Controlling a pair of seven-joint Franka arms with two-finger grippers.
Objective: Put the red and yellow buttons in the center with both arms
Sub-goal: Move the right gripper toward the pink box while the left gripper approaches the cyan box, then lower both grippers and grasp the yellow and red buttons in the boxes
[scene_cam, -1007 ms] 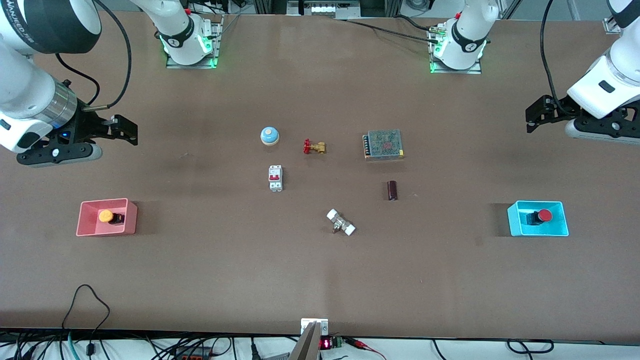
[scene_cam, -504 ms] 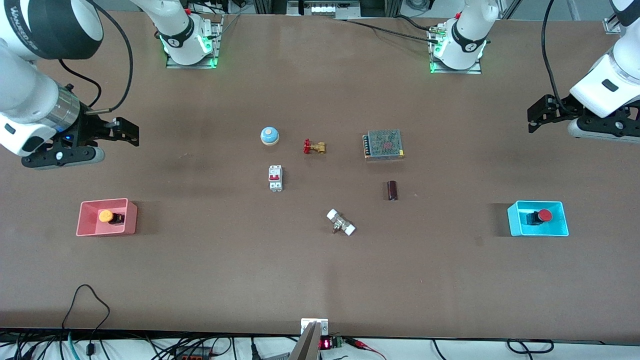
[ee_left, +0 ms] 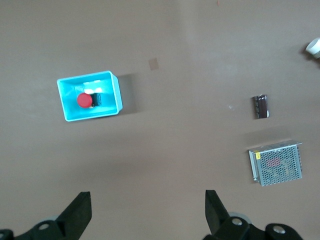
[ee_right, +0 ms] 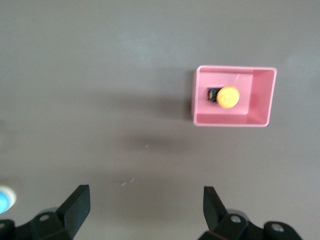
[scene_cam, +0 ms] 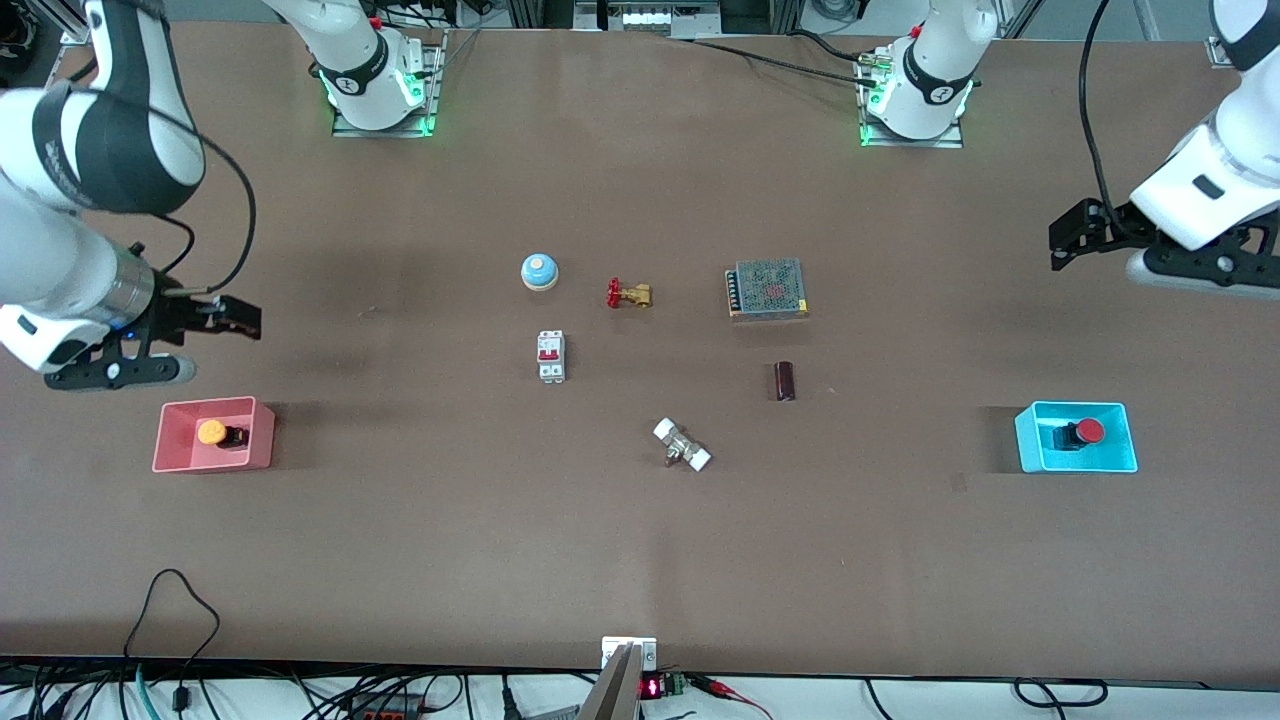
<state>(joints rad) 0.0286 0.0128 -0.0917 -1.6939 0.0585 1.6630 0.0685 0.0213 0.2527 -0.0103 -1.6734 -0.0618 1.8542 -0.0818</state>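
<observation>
Yellow button [scene_cam: 211,432] in pink bin [scene_cam: 166,440], red button [scene_cam: 1089,431] in cyan bin [scene_cam: 1028,440], bins at table ends. I see right gripper [scene_cam: 235,315] near pink bin, left gripper [scene_cam: 1070,235] up over bare table.

Left wrist: red button [ee_left: 85,100] small, rigid, likely light; I'd pinch black body, fingers [ee_left: 77,215] spread, empty.

Right wrist: yellow button [ee_right: 229,97] on side, cap slick; fingers [ee_right: 76,205] spread, empty.

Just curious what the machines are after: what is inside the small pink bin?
A yellow-capped push button with a black body lies in the pink bin. The bin floor under the button is hidden.
</observation>
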